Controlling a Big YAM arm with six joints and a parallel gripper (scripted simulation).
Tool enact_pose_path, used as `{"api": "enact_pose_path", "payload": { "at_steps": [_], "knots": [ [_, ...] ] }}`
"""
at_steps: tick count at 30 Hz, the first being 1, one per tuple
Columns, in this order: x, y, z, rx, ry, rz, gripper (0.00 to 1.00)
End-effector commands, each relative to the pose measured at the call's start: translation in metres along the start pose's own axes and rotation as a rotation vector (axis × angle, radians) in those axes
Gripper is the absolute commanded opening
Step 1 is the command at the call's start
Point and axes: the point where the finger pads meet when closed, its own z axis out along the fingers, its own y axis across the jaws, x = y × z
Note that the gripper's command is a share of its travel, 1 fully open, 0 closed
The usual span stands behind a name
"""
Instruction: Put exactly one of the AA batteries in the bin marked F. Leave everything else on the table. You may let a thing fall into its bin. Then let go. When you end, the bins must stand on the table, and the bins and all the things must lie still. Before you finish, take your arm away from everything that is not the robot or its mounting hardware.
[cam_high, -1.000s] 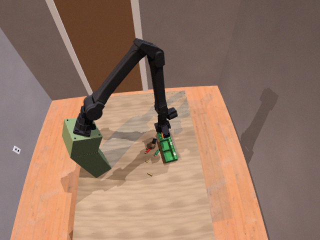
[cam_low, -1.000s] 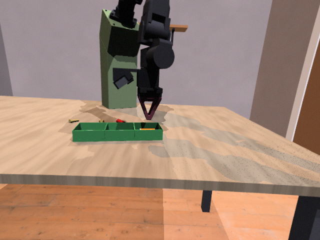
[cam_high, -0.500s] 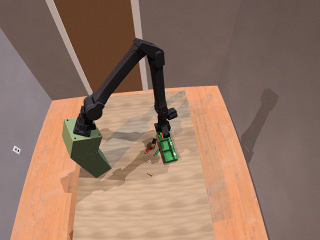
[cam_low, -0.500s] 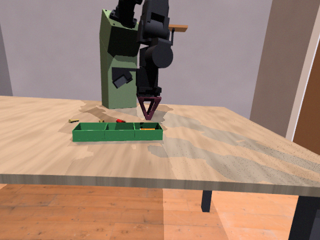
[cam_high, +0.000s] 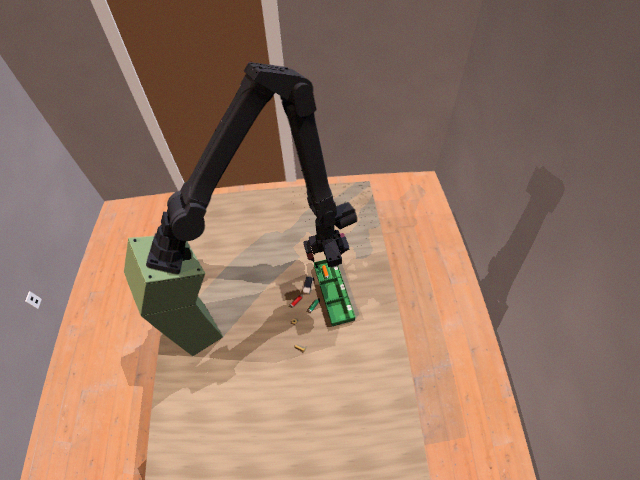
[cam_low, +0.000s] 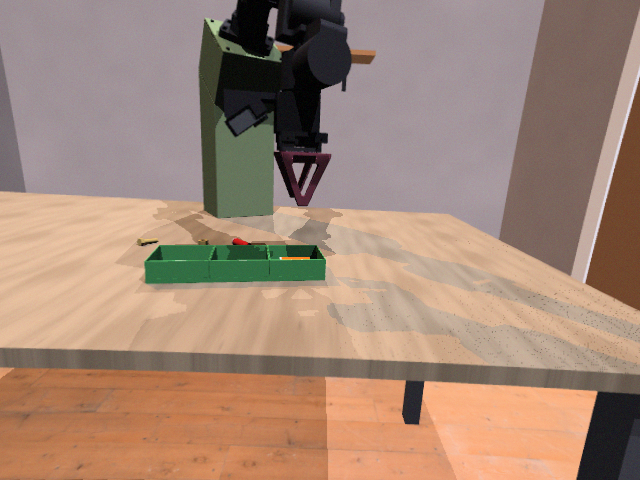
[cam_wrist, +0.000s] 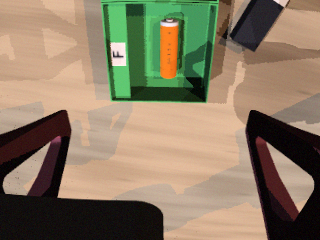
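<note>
An orange AA battery (cam_wrist: 170, 48) lies flat in the end compartment of the green three-part bin (cam_high: 334, 292) (cam_wrist: 119, 54), the one with a small white label on its wall. The battery also shows in the top view (cam_high: 325, 270) and the exterior view (cam_low: 294, 257). My gripper (cam_wrist: 158, 120) (cam_low: 302, 178) is open wide and empty, well above the table just beyond that end of the bin. A red battery (cam_high: 295, 301) and a green battery (cam_high: 312, 305) lie on the table beside the bin.
A black-and-white block (cam_wrist: 263, 8) lies next to the bin. Two small brass pieces (cam_high: 299, 348) (cam_high: 293, 321) lie further along the table. The arm's green base (cam_high: 168, 294) stands at the left.
</note>
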Motion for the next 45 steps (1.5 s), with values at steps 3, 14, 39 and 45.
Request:
{"api": "enact_pose_path", "payload": {
  "at_steps": [3,14,39,45],
  "knots": [
    [-0.007,0.000,-0.016,0.004,-0.008,-0.001,1.00],
    [-0.006,0.000,-0.059,0.004,-0.006,-0.003,1.00],
    [-0.001,0.004,-0.103,-0.002,-0.003,-0.001,1.00],
    [-0.001,0.004,-0.103,-0.002,-0.003,-0.001,1.00]
  ]
}}
